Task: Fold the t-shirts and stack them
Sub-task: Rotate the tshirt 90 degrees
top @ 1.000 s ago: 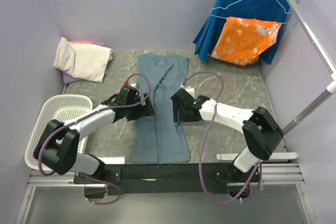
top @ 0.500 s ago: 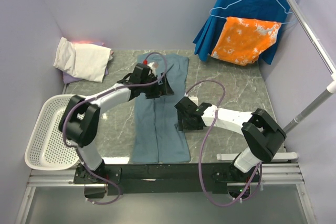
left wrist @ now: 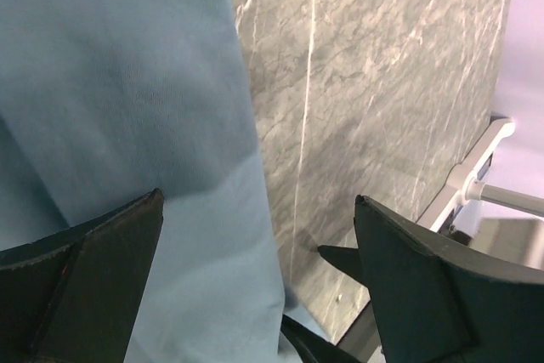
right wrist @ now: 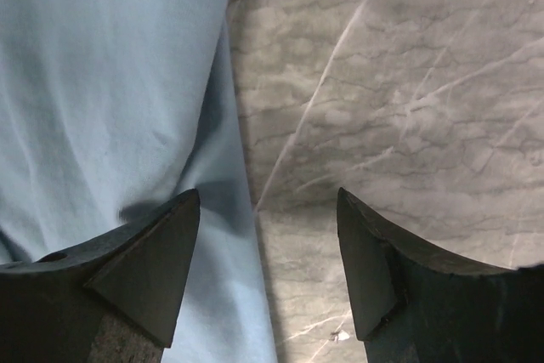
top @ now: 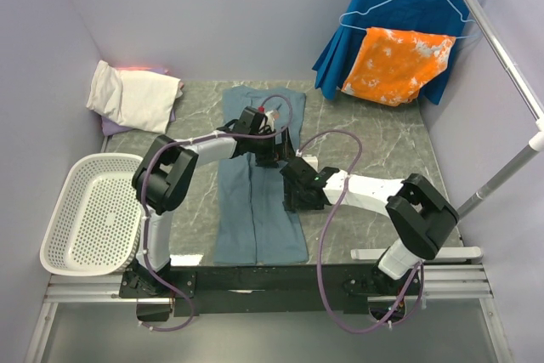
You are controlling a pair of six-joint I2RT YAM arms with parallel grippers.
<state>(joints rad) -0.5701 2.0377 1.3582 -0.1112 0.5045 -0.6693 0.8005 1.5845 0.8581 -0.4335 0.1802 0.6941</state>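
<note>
A grey marbled worktop (top: 374, 146) fills the middle of the overhead view. A plain dusty blue-grey pair of trousers (top: 255, 218) is laid on it as a long strip running from upper centre to lower centre. A white perforated plastic basket (top: 93, 218) is seen at the lower left. A bright royal-blue pleated garment (top: 399, 10) is hung at the upper right, with an orange-and-white blotched cloth (top: 395, 65) draped in front of it. A cream-white folded t-shirt (top: 136, 95) is stacked on a lavender one (top: 115, 127) at the upper left. The left end effector (left wrist: 257, 197) and the right end effector (right wrist: 268, 193) are both spread wide across the strip's right edge, nothing being held.
</note>
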